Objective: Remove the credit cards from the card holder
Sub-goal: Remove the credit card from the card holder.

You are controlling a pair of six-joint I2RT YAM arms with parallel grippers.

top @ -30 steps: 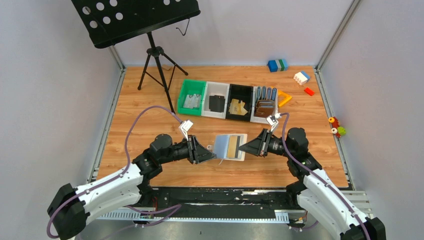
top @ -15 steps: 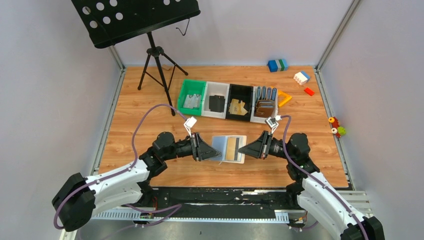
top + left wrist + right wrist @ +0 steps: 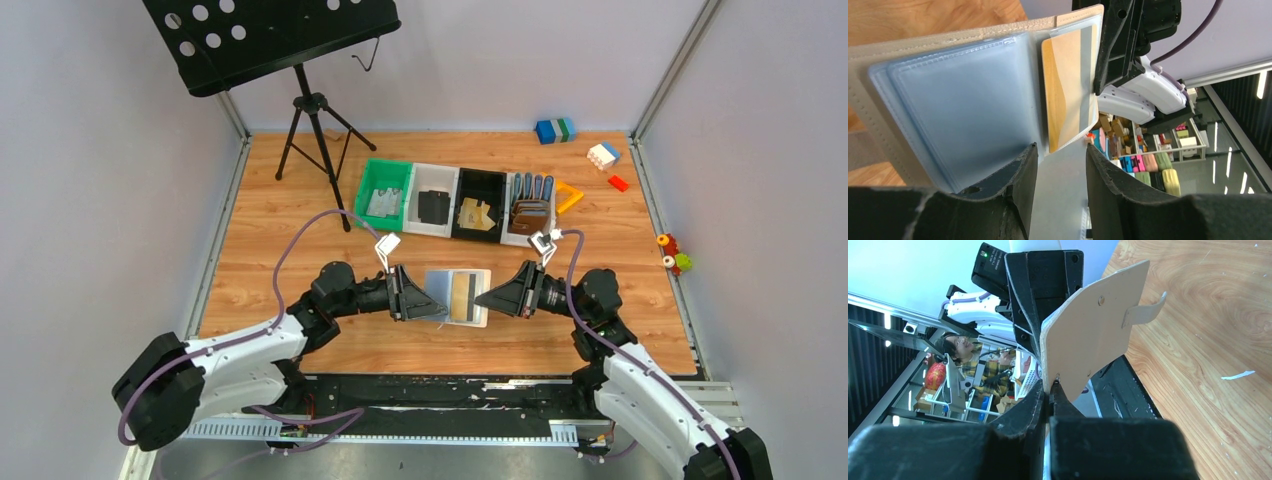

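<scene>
The card holder [image 3: 457,296], pale beige with blue-grey clear sleeves, hangs open above the table between my two grippers. My right gripper [image 3: 483,297] is shut on its right edge; in the right wrist view the jaws [image 3: 1050,386] pinch the beige cover [image 3: 1093,335], and the strap tab [image 3: 1144,313] sticks out. A gold credit card [image 3: 1068,85] sits in the right sleeve, also visible from above [image 3: 462,295]. The left sleeves [image 3: 958,95] look empty. My left gripper [image 3: 433,303] is open at the holder's left lower edge, its fingers [image 3: 1060,152] holding nothing.
A row of bins stands behind: a green bin [image 3: 371,206] with silvery cards, a white bin [image 3: 434,226] with black cards, a black bin [image 3: 497,210] with gold cards, a bin with brown wallets [image 3: 530,212]. A music stand tripod [image 3: 315,130] is at back left. Toy blocks [image 3: 555,130] lie at back right.
My left arm has reached forward and right, bringing its gripper closer along the holder's left side. The holder has barely shifted. The right gripper keeps its hold.
</scene>
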